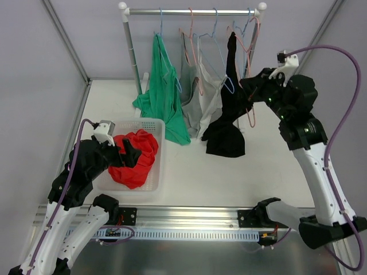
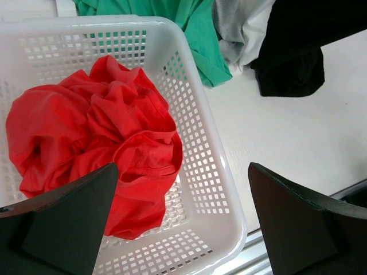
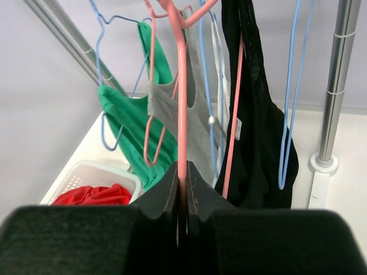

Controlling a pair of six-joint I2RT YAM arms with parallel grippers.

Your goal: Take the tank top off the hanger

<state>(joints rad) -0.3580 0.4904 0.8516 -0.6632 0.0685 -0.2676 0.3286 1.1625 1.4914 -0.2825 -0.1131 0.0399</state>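
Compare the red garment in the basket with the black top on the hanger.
The red garment lies crumpled in a heap; the black top hangs long and draped. The red garment sits in the white basket; the black top is on a hanger held off the rail. Both are plain, single-coloured cloth.

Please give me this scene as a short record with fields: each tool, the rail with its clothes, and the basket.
left tool: open, holds nothing, above the basket
right tool: shut on a pink hanger that is off the rail
on the rail: green top, grey top, white top, all on hangers
nearest to the right tool: black top
basket: white, with a crumpled red cloth inside
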